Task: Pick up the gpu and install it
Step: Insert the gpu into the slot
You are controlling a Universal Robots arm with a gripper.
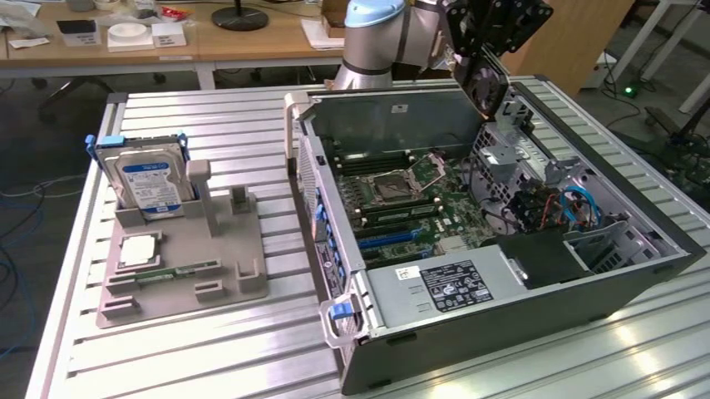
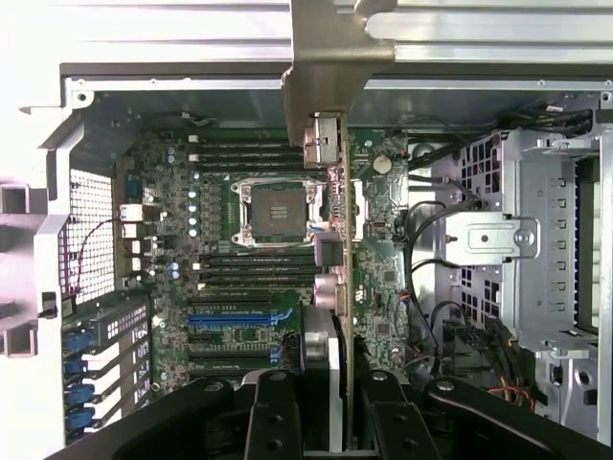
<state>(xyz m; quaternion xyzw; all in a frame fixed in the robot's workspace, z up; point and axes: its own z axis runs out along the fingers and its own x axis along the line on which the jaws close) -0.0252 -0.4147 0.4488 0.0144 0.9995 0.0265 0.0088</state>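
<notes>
The motherboard (image 1: 438,204) lies open from above; drive cage (image 1: 505,154) and cables (image 1: 554,208) crowd beside it.

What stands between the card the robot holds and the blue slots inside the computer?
Nothing visible. The gpu hangs in the pincer above the open case, and the blue slots on the motherboard lie uncovered; the cables sit off to one side.

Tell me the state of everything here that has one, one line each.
computer case: lying on its side, side panel off.
gpu: held on edge above the case.
gripper: shut on the gpu.
hard drive: upright in the grey stand.
memory stick: on edge in the stand.
</notes>
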